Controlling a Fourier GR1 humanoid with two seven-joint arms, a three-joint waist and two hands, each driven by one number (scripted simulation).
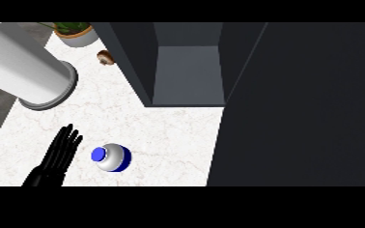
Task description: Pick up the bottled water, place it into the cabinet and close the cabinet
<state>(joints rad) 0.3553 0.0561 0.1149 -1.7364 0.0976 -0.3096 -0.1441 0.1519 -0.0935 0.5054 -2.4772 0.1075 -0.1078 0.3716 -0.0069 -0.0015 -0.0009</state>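
The bottled water stands untouched on the near tabletop, just right of the left hand, whose fingers are straight and empty. Grasping comes first; the cabinet stands open beyond.

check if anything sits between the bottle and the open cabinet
Nothing visible does. Bare counter lies between the bottle and the open cabinet. The left hand is beside the bottle, left of it, not in that path.
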